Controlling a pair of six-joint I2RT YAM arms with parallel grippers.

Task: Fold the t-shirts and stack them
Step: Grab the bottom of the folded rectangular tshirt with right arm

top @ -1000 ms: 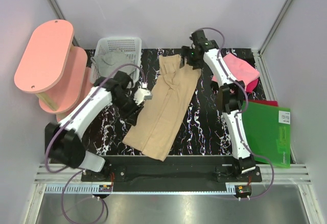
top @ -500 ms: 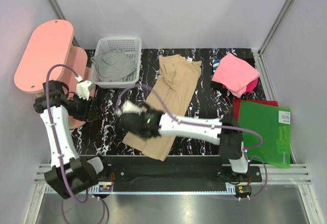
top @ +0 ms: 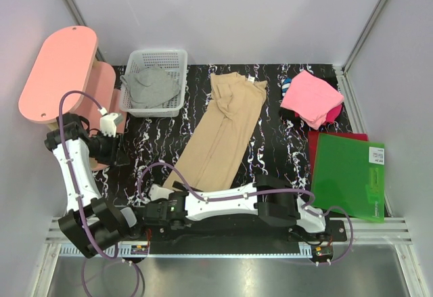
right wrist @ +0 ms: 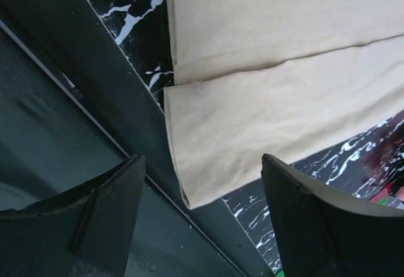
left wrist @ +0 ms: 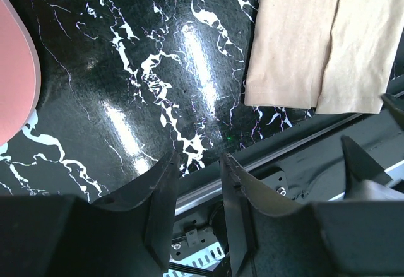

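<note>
Two wide-spread jaws on the right gripper [right wrist: 202, 158], nothing between them, poised right over the near hem of the tan t-shirt [right wrist: 271, 94], which lies as a long, lengthwise-folded strip across the black marbled table [top: 270, 148]. Best move, I'd say: bite both soft layers at that hem corner, then carry them flat toward the collar. Left gripper [left wrist: 199, 157] sits out left, narrowly parted, empty. Cloth matte, limp, lightly creased; table glossy. Grey t-shirt [top: 149, 86] slumps in the mesh basket [top: 157, 55]; pink t-shirt [top: 311, 97] lies folded far right.
</note>
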